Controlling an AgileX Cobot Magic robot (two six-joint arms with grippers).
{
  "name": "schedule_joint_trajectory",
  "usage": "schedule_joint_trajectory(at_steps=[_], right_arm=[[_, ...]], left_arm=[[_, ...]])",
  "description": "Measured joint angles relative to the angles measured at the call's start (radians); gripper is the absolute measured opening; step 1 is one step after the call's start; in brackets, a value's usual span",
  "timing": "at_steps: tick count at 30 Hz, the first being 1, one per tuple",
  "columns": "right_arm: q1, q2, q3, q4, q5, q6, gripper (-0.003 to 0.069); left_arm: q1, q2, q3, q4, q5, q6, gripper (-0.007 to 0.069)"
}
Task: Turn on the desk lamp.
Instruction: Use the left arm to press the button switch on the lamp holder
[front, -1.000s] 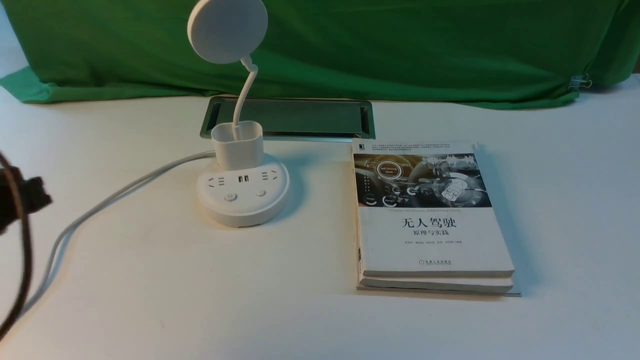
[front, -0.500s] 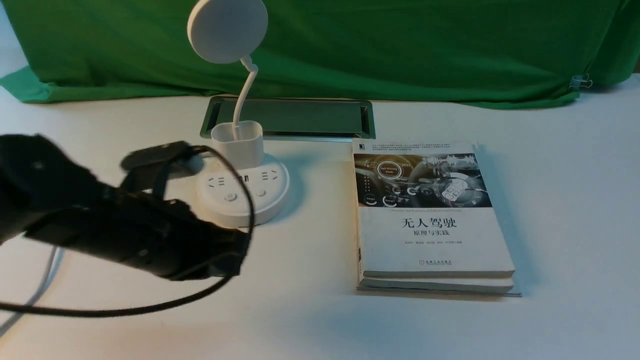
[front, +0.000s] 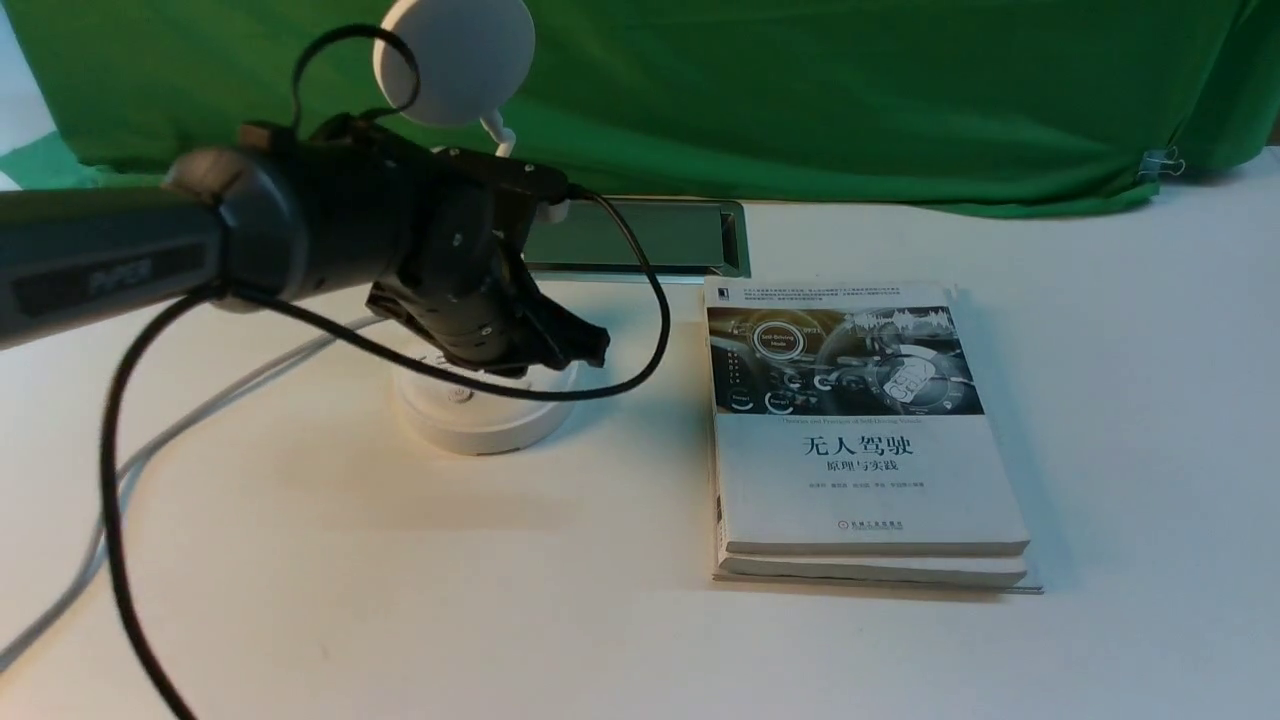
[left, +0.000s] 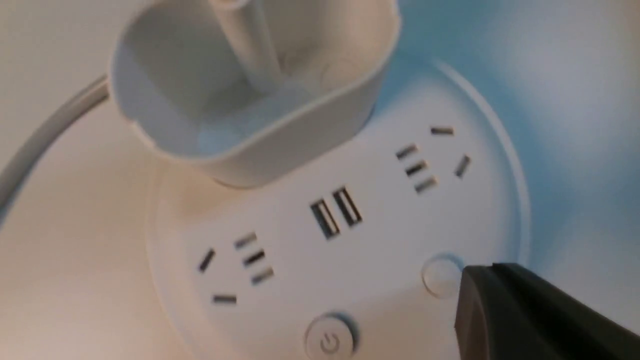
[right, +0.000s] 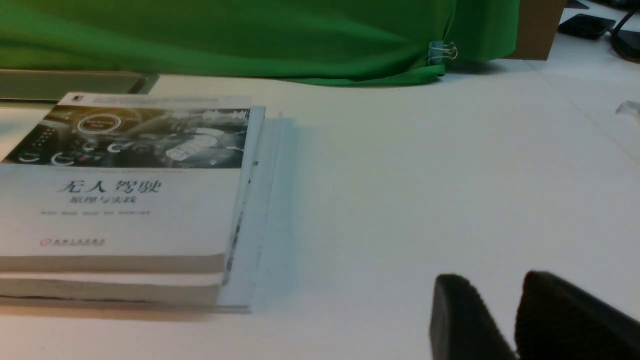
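The white desk lamp stands at the table's left middle, its round disc head (front: 455, 60) up high and its round base (front: 490, 420) partly hidden by my left arm. In the left wrist view the base (left: 350, 250) shows its sockets, the small cup (left: 240, 90), a power button (left: 330, 341) and a plain button (left: 440, 276). My left gripper (front: 590, 350) hovers over the base's right side, its jaws shut and empty. Its tip (left: 475, 282) sits right beside the plain button. My right gripper (right: 492, 292) is slightly open and empty, low over bare table.
A stack of two books (front: 860, 430) lies right of the lamp and also shows in the right wrist view (right: 120, 200). A metal cable hatch (front: 650, 235) is set in the table behind. The lamp's white cord (front: 200, 410) runs off left. Green cloth (front: 800, 90) hangs at the back.
My left arm has swung in from the left edge, come down and moved right, and now reaches over the lamp base. The lamp and books have not moved.
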Motion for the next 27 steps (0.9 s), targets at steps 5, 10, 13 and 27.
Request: schedule_joint_trajectory(at_steps=[5,10,13,27], right_arm=[[0.000,0.000,0.000,0.000,0.000,0.000,0.0238],[0.000,0.000,0.000,0.000,0.000,0.000,0.0238],[0.000,0.000,0.000,0.000,0.000,0.000,0.0238],[0.000,0.000,0.000,0.000,0.000,0.000,0.0238]], left_arm=[[0.015,0.061,-0.037,0.016,-0.009,-0.022,0.0001],[0.016,0.067,-0.041,0.009,-0.022,-0.023,0.0001],[0.016,0.076,-0.045,-0.013,-0.017,-0.023,0.0001],[0.016,0.092,-0.050,-0.025,-0.035,-0.028,0.0001]])
